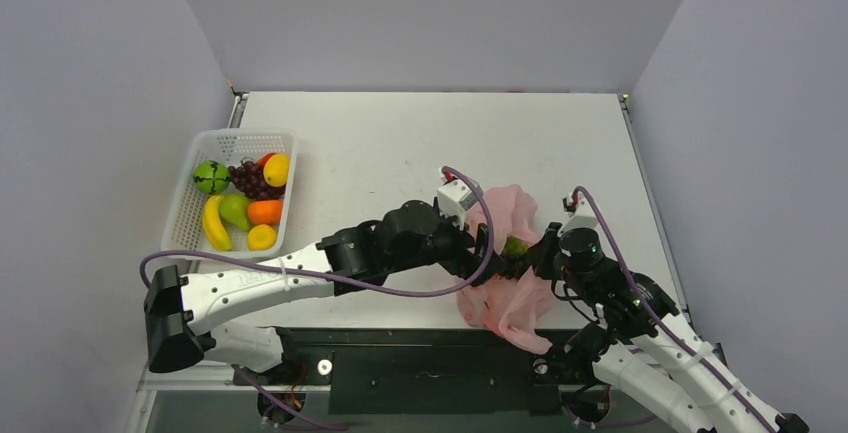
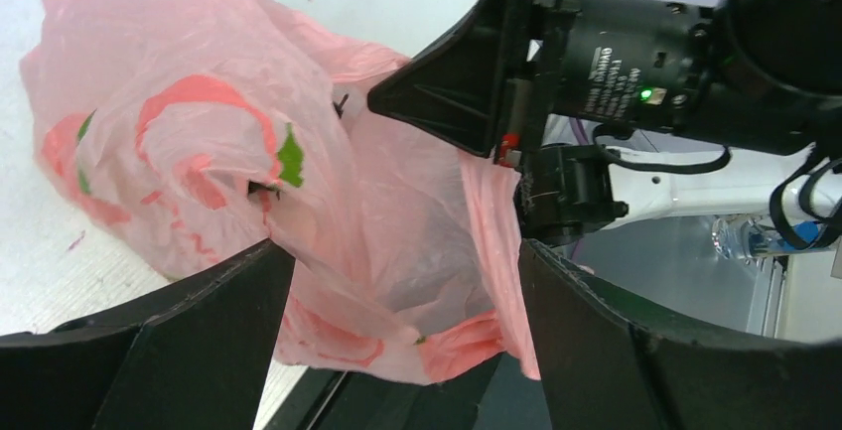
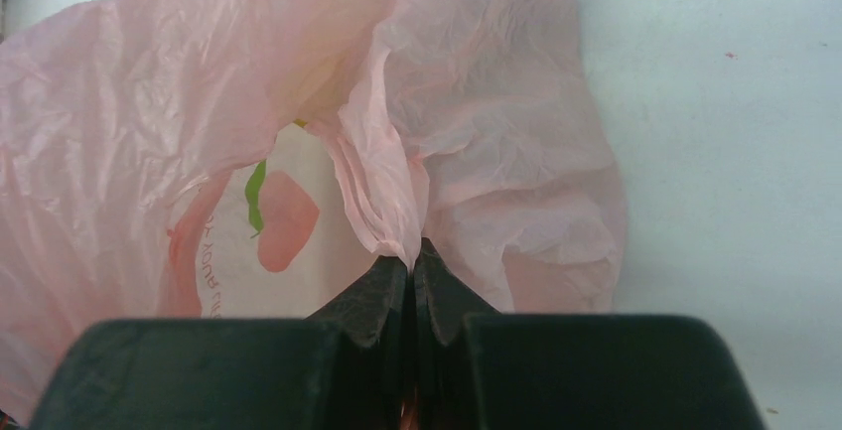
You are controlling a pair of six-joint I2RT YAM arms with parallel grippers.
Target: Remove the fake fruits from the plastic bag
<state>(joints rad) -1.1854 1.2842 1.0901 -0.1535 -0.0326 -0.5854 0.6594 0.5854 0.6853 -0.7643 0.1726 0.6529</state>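
Right end effector is closed tight on a gathered fold of the plastic bag, its two dark fingertips pressed together with the pink film bunched between them and rising in pleats above the pinch. Left end effector stands wide open, nothing held, its two black fingers set on either side of a sagging lobe of the bag; the film hangs in the gap between them, and whether it touches either finger cannot be told. In the left wrist view the right arm's black finger and motor housing sit just beyond that lobe, at the bag's upper edge. From above, both end effectors meet at the middle of the bag, the left one coming in from the left and the right one from the right, and a small green fruit shows between them at the bag's mouth. The bag lies crumpled on the white worktop near its front edge, one part spread toward the back and another trailing over the near edge. Well apart, at the left side of the worktop, a white mesh basket holds the other fake fruits: a banana, grapes, a pear, an orange and several round yellow and green ones.
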